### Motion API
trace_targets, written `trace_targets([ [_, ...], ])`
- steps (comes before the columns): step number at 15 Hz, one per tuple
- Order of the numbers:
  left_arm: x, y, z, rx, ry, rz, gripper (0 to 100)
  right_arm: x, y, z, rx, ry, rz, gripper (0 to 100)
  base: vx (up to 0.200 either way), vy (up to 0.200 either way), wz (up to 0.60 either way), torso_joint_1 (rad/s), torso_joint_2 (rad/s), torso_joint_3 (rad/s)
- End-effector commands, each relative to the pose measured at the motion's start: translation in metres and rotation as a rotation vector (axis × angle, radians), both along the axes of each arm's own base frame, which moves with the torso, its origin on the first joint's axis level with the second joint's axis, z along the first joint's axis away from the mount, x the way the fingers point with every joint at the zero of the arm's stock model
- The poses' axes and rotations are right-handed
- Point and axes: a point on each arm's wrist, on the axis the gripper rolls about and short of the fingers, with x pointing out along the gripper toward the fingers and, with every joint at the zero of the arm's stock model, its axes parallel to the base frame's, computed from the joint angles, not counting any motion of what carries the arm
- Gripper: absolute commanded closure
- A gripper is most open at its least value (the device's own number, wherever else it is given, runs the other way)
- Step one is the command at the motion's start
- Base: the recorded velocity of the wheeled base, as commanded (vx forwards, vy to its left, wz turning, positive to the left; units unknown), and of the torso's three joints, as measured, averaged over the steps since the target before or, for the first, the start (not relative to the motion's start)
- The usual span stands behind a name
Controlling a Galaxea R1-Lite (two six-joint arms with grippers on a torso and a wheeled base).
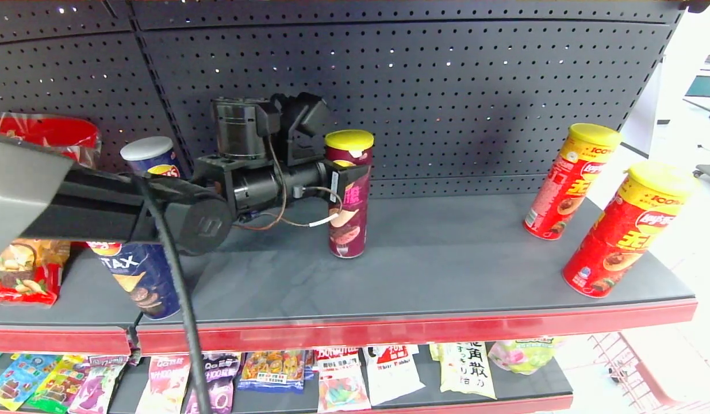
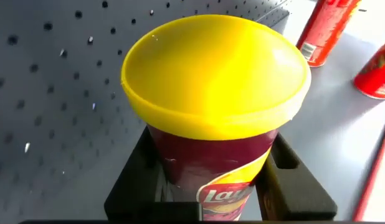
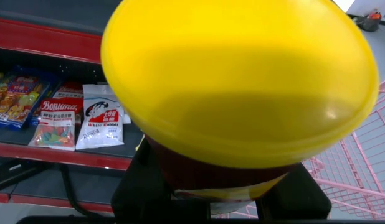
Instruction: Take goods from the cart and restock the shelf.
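Maroon chip can [image 1: 348, 201] with a yellow lid stands upright mid-shelf, near the pegboard [image 1: 446, 86], its base down at the grey shelf [image 1: 446, 264]. The left gripper [image 1: 346, 172] clamps its upper body from the side, pads [image 2: 291, 180] pressed on either flank. The right gripper [image 3: 217, 190] grips a second can [image 3: 239, 74], also yellow-lidded, with the pink cart [image 3: 361, 180] and the lower tier's snack bags [image 3: 99, 118] behind it. Two blue cans stand to the left on the shelf, two red cans [image 1: 567, 184] well apart to the right.
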Motion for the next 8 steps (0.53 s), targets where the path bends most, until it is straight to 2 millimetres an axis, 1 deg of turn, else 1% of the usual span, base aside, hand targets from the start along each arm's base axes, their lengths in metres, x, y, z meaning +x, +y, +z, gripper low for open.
trace_targets([
  [1,-0.049,-0.004,0.021,-0.027,-0.007,-0.01,100,0.0,0.0,0.0,0.0,0.0,0.001,100,0.0,0.0,0.0,0.0,0.0,0.0],
  [3,-0.077,-0.009,0.017,-0.039,0.043,-0.004,100,0.0,0.0,-0.001,0.0,0.0,0.002,100,0.0,0.0,0.0,0.0,0.0,0.0],
  [5,-0.089,-0.014,0.007,-0.019,0.052,0.065,100,0.0,0.0,-0.001,0.001,0.0,0.002,100,0.0,0.0,0.0,0.0,0.0,0.0],
  [8,-0.094,-0.014,-0.001,-0.028,0.026,0.096,100,0.0,0.0,-0.001,0.001,0.0,0.002,100,0.0,0.0,0.0,0.0,0.0,0.0],
])
